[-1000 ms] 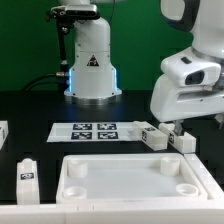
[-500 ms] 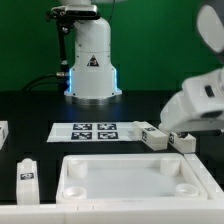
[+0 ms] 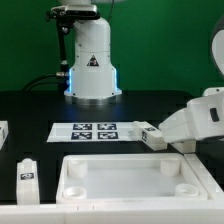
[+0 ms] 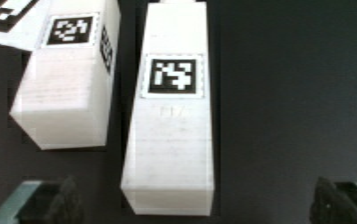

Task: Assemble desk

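Observation:
The desk's large white rimmed panel (image 3: 130, 180) lies at the front of the black table, with round sockets in its corners. Two white block legs (image 3: 155, 137) lie side by side to the exterior view's right of the marker board. In the wrist view the nearer leg (image 4: 171, 110) runs lengthwise with its tag facing up, and the second leg (image 4: 68, 80) lies beside it. My gripper (image 4: 196, 203) is open, its dark fingers (image 4: 42, 200) on either side of that leg's end without touching it. In the exterior view the arm's white body (image 3: 195, 120) hides the fingers.
The marker board (image 3: 95, 130) lies flat behind the panel. Another tagged leg (image 3: 25, 176) stands at the exterior view's left of the panel, and a further white part (image 3: 3, 131) shows at the left edge. The robot base (image 3: 92, 60) stands at the back.
The arm's white body has come down at the exterior view's right, settling low over the two legs on that side. No part has moved.

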{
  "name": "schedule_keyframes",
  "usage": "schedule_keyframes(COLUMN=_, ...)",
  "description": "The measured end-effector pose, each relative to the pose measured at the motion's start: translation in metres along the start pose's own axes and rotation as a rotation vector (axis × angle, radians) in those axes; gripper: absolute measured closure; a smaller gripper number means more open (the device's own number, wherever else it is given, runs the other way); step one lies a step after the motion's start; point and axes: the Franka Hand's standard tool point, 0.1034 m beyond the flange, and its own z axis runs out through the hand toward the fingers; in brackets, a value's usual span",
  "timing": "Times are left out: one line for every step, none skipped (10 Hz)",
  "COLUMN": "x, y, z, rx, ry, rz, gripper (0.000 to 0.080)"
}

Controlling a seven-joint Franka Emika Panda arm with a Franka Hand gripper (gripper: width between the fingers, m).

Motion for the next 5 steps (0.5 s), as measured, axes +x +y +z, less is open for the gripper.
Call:
schedule_keyframes(x=-0.001, y=0.001, z=0.010, rx=-0.003, ry=-0.016, rz=0.008, gripper=0.0150)
schedule_keyframes(x=-0.001, y=0.000, z=0.018, rx=-0.007, ry=-0.031, rz=0.011, gripper=0.0150)
schedule_keyframes(x=0.000, y=-0.002, z=0.021, rx=-0.012, ry=-0.036, rz=0.008, gripper=0.0150)
schedule_keyframes(x=0.001, y=-0.003, z=0.022, rx=-0.011, ry=-0.032, rz=0.006, gripper=0.0150)
schedule_keyframes(x=0.001, y=-0.003, z=0.022, rx=-0.011, ry=-0.032, rz=0.005, gripper=0.0277)
